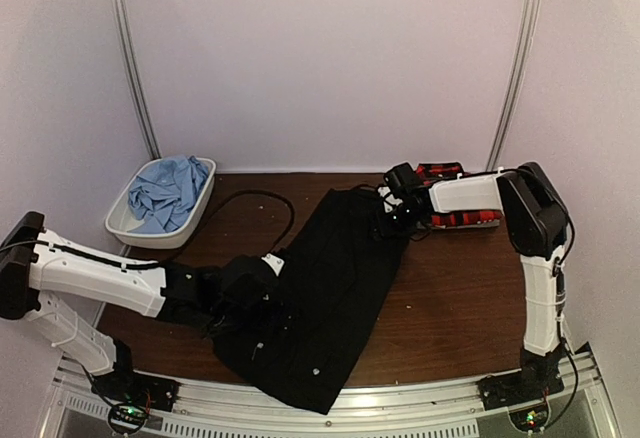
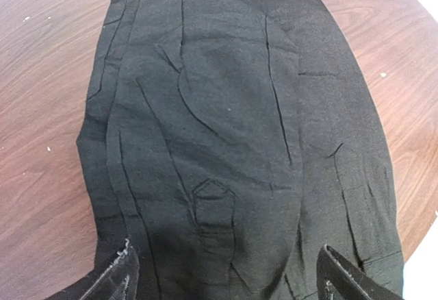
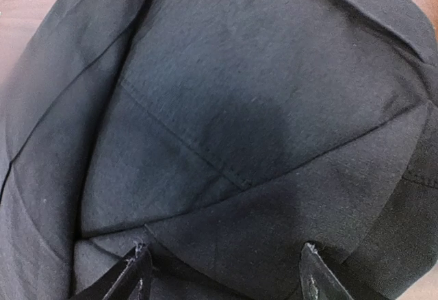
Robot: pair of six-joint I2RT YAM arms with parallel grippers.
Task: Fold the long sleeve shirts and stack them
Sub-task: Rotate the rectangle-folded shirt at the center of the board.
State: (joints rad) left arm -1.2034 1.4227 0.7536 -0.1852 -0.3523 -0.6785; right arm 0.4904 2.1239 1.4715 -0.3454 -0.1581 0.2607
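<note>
The brown worktop (image 1: 450, 298) holds all three shirts. The biggest thing on it is the black shirt (image 1: 340, 278). It lies in a long strip down the middle, from the far side to the near edge, and its near end pokes out past that edge. It looks like its sides are tucked in already, so I think the next job is to fold it the short way.

The left arm (image 1: 100, 278) reaches low across to the near part of the black shirt. The right arm (image 1: 470, 195) bends over to the far end. One arm at each end makes sense, because a long floppy strip needs two helpers to lift it flat.

A white tub (image 1: 135, 230) sits at the far left with the blue shirt (image 1: 165, 193) bunched up inside, waiting its turn. The plaid shirt (image 1: 468, 220) lies at the far right, partly behind the right arm. It looks folded, so it may be the start of the stack.

The left jaws are wide open just above the black cloth and hold nothing. The right jaws are open too, over the cloth at the far end, with nothing pinched.
</note>
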